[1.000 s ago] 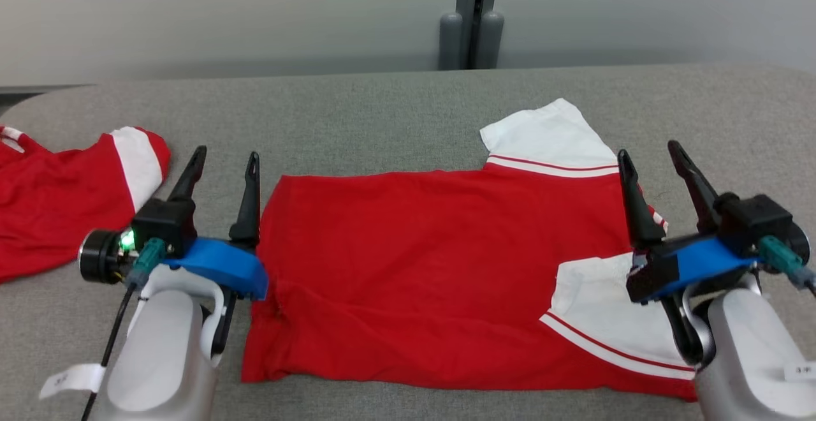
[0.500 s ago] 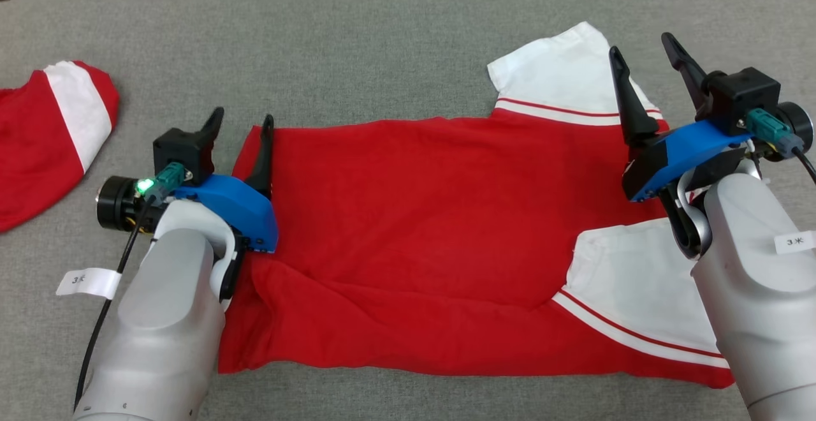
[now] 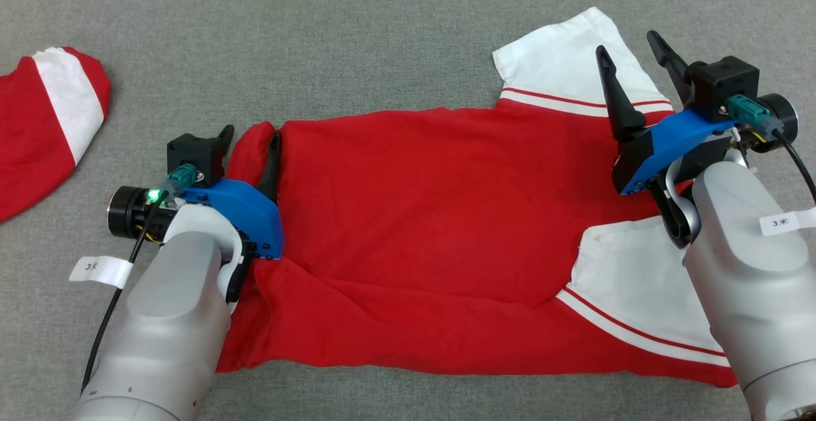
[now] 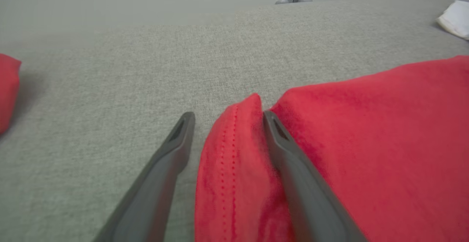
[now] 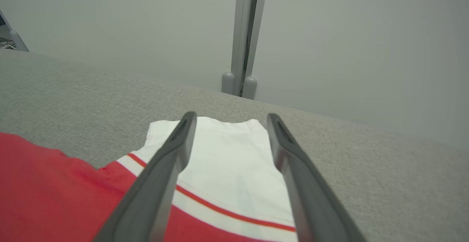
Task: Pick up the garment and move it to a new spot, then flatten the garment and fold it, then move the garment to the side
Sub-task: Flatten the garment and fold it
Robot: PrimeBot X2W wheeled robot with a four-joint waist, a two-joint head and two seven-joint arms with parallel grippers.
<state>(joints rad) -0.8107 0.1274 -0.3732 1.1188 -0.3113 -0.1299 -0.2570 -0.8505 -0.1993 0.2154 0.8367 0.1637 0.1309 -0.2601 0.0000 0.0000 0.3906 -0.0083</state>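
A red garment point(image 3: 433, 204) with white, red-striped sleeves lies spread on the grey table point(image 3: 382, 25). My left gripper point(image 3: 250, 139) stands open at the garment's far left corner, low on the cloth. In the left wrist view a raised fold of the red hem point(image 4: 234, 161) sits between the fingers of the left gripper point(image 4: 229, 114); the right finger point(image 4: 293, 161) presses into the cloth and the left one is clear of it. My right gripper point(image 3: 628, 44) hangs open above the far white sleeve point(image 3: 561, 57). The right wrist view has that sleeve point(image 5: 227, 150) under the right gripper point(image 5: 231, 116), which holds nothing.
A second red garment with a white band point(image 3: 44, 115) lies at the table's left edge, also seen as a red lump point(image 4: 7, 88) in the left wrist view. A grey wall and post point(image 5: 243, 36) stand behind the table. Bare grey cloth stretches between the two garments.
The camera has tilted down. My left gripper has come onto the garment's far left corner, and the hem has bunched up between its fingers. My right gripper has moved forward over the far sleeve.
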